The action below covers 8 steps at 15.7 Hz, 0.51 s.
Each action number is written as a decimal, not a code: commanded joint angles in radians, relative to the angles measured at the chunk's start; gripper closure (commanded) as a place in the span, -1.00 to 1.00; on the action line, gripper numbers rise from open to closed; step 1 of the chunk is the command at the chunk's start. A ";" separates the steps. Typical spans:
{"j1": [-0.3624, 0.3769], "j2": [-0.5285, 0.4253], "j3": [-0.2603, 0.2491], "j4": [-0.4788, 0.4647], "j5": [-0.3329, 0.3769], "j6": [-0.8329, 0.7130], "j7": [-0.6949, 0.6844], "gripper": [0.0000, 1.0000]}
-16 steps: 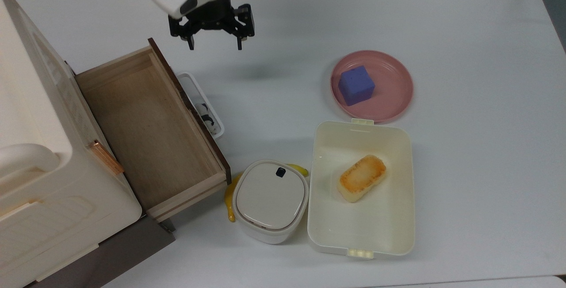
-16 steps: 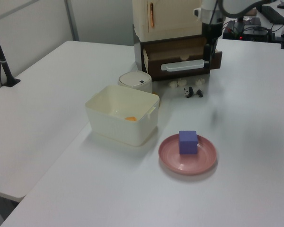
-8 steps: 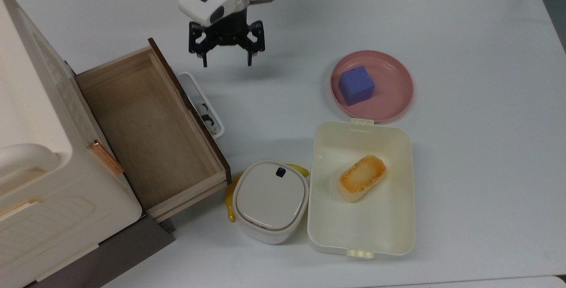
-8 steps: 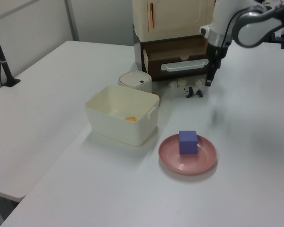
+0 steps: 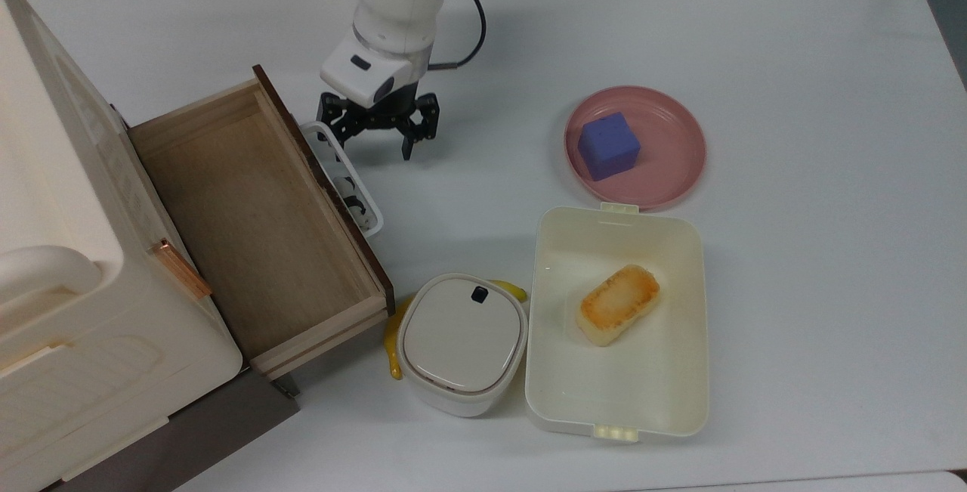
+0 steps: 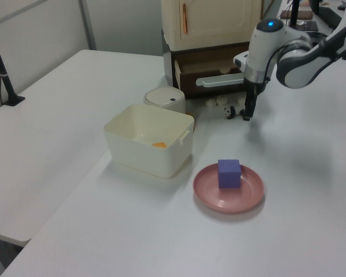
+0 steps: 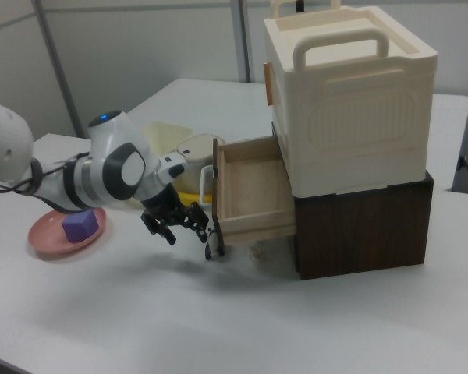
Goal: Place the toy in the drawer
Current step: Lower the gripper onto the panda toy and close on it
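Pincer [image 5: 372, 143] spread and empty, hovering just beside the toy [image 5: 352, 201], which lies on the table under the drawer's [image 5: 249, 227] white handle [image 5: 344, 174], toward the top view's bottom from the pincer.

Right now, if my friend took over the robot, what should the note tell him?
Gripper: jaws open, holding nothing, low over the table beside the drawer's handle.
Toy: a tiny panda on the table under the handle, just beside the gripper.
Drawer: pulled out, nothing seen inside.
Done: drawer open, arm brought near the toy.
Left: grasp the toy, lift it over the front panel, drop it in the drawer.
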State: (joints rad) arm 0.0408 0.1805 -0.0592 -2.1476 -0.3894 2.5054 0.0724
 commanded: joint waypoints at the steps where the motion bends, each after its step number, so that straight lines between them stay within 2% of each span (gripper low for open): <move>1: 0.004 0.091 -0.010 0.064 -0.094 0.065 0.133 -0.87; 8: -0.010 0.117 -0.033 0.098 -0.224 0.079 0.149 -0.79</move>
State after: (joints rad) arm 0.0274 0.2862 -0.0663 -2.0685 -0.5456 2.5661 0.2056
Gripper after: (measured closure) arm 0.097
